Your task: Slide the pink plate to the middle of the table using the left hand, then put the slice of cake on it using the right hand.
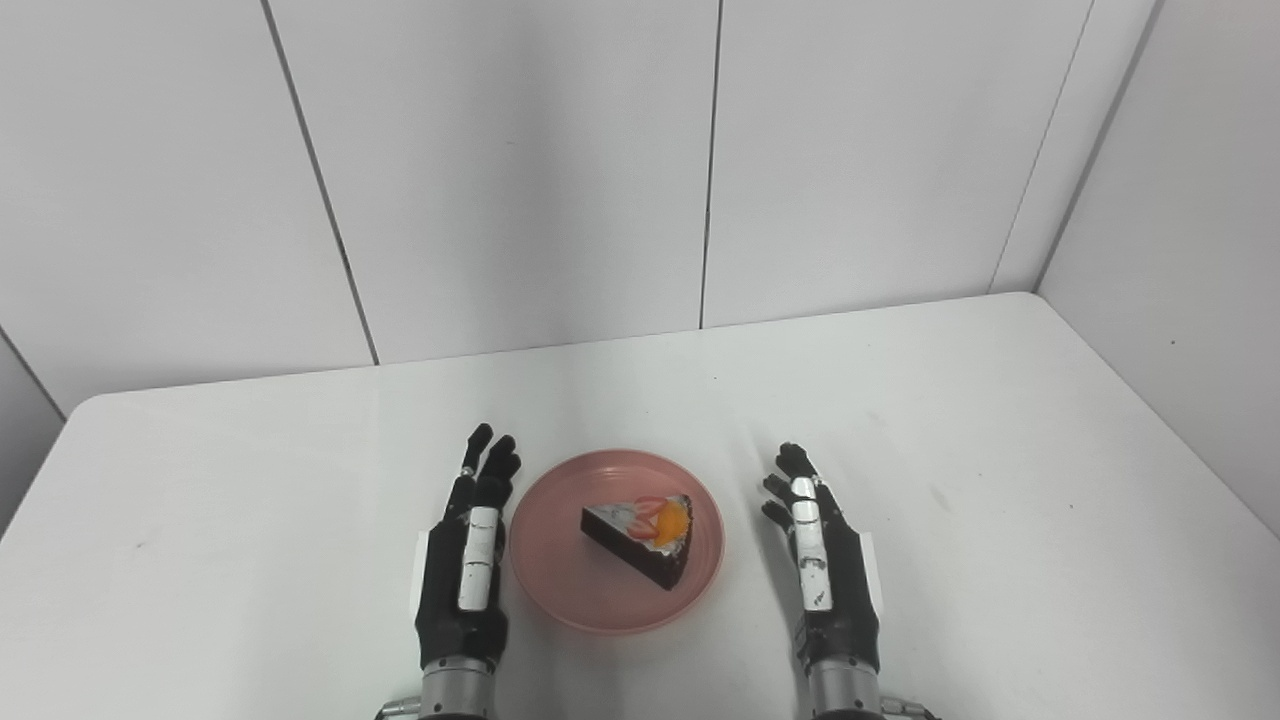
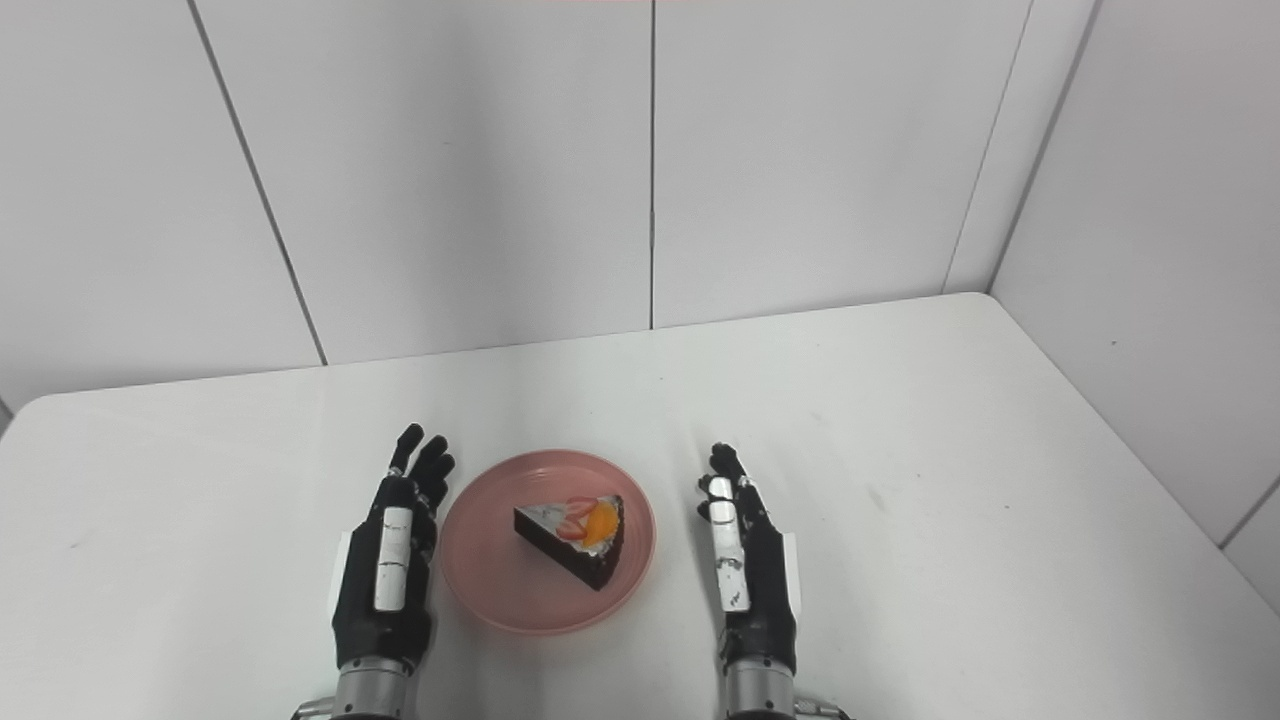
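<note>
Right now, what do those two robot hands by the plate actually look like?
Both the left hand and the right hand are black, humanlike, with slender fingers. A white strip runs along the thumb side of each, a white plate sits on the outer side, and each ends in a silver metal wrist cuff.

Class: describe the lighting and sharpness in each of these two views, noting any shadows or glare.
Left eye view: even, soft light; faint shadow beside the right hand; pink plate and slice of cake sharp. Right eye view: same soft light, no glare on the table.

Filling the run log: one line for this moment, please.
pink plate: mid-table | cake slice: on plate | left hand: open, beside plate | right hand: open, clear of plate
</note>
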Available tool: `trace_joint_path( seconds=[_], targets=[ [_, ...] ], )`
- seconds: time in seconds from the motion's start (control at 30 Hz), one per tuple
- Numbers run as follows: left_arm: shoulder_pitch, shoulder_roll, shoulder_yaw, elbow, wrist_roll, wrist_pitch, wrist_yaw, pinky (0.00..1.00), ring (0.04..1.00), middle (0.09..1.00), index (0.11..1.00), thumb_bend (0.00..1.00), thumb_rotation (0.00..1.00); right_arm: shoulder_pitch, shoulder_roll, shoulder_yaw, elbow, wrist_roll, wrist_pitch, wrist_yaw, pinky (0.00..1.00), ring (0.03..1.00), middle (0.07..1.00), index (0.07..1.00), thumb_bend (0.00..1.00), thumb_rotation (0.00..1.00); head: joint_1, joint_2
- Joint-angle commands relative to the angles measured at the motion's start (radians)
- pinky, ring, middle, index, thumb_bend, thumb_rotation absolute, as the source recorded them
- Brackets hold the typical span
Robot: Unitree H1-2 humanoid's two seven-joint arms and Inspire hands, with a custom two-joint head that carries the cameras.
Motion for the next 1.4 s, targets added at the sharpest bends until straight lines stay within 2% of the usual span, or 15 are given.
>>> trace_joint_path(
  seconds=[0.0, 0.33, 0.6, 1.37],
  targets=[
    [0.097, 0.021, 0.013, 0.066, 0.012, -0.022, 0.004, 1.00, 0.953, 0.933, 0.928, 0.80, 0.82, 0.019, 0.018, -0.006, 0.032, 0.030, 0.011, 0.014, 0.83, 0.857, 0.884, 0.860, 0.78, 0.97, 0.001, -0.001],
    [0.098, 0.028, 0.018, 0.051, -0.009, -0.001, -0.010, 1.00, 0.952, 0.931, 0.923, 0.83, 0.81, 0.016, 0.014, 0.017, 0.050, -0.002, 0.011, 0.021, 0.80, 0.836, 0.870, 0.853, 0.77, 1.00, 0.004, -0.001],
    [0.104, 0.028, 0.017, 0.032, -0.018, 0.015, -0.013, 1.00, 0.943, 0.920, 0.910, 0.84, 0.80, 0.020, 0.022, 0.027, 0.042, -0.003, 0.023, 0.023, 0.78, 0.821, 0.864, 0.842, 0.76, 0.98, -0.008, 0.004],
    [0.119, 0.024, 0.011, 0.042, -0.016, 0.006, -0.016, 1.00, 0.943, 0.924, 0.906, 0.87, 0.81, 0.032, 0.009, 0.039, 0.024, -0.014, 0.049, 0.038, 0.75, 0.817, 0.853, 0.819, 0.76, 0.97, -0.007, 0.010]
  ],
)
